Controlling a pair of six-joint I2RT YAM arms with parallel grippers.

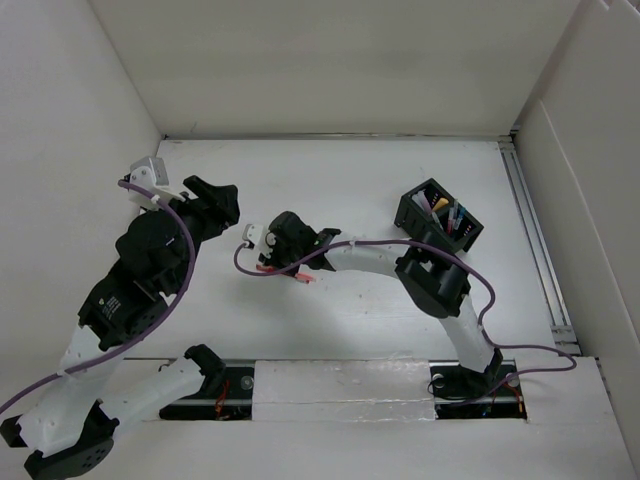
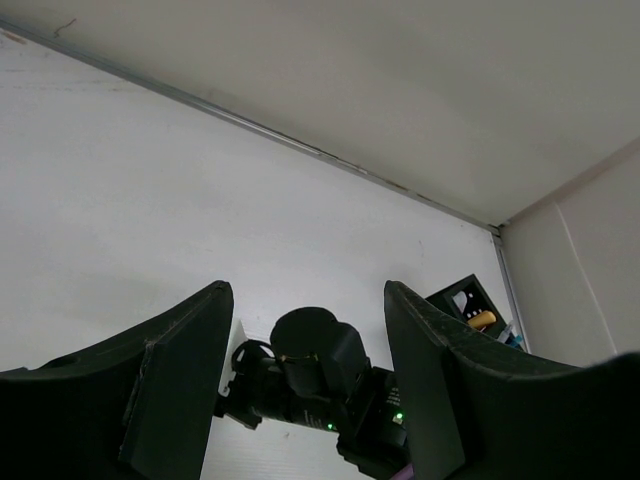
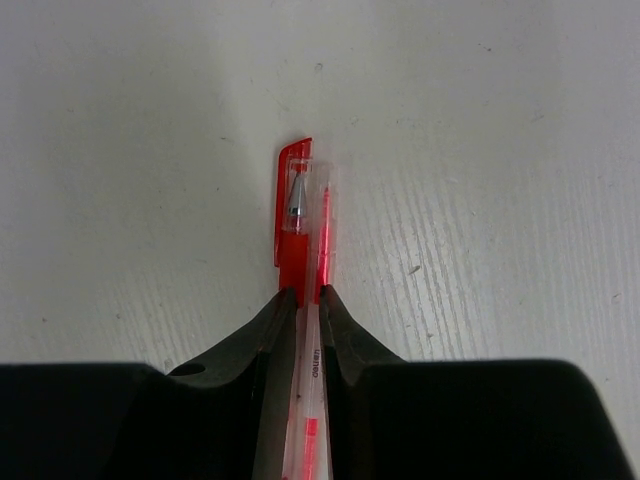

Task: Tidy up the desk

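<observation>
Large flat white desk (image 1: 340,180), walled on three sides, lies under both arms. Black slotted pen-holder box (image 1: 440,215) stands toward its right side, near the metal rail (image 1: 535,230). Well left of the box, right gripper (image 3: 308,295) pinches a red-capped clear plastic pen (image 3: 293,215); whether the pen touches the desk is unclear. Farther left of the box, left gripper (image 2: 305,295) hangs with jaws apart, holding nothing.

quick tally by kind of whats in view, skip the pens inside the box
red pens: 2
black pen-holder box: 1
grippers: 2, left gripper open, right gripper shut on a red pen
total: 5
</observation>
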